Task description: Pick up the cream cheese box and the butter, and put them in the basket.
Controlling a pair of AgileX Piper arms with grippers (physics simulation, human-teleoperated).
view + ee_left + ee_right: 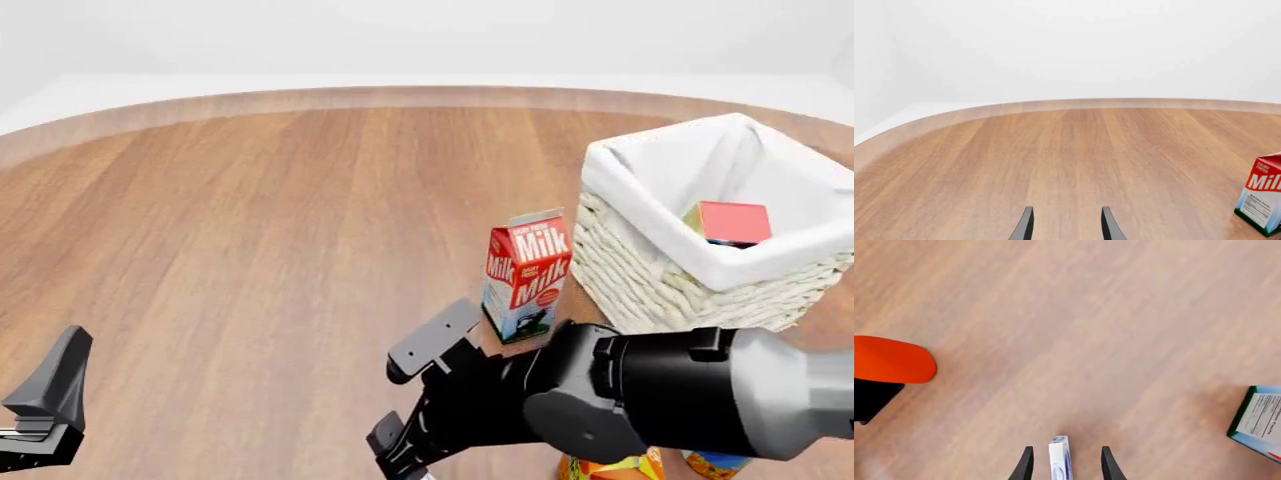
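- The right gripper (1064, 465) is holding its jaws spread on either side of the cream cheese box (1059, 458).
- The butter (727, 223) is lying inside the basket (641, 275).
- The left gripper (1064, 226) is hanging parted over the bare surface (1054, 160).

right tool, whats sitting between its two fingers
In the right wrist view, the cream cheese box stands on edge between the right tool's fingers, with gaps on both sides.
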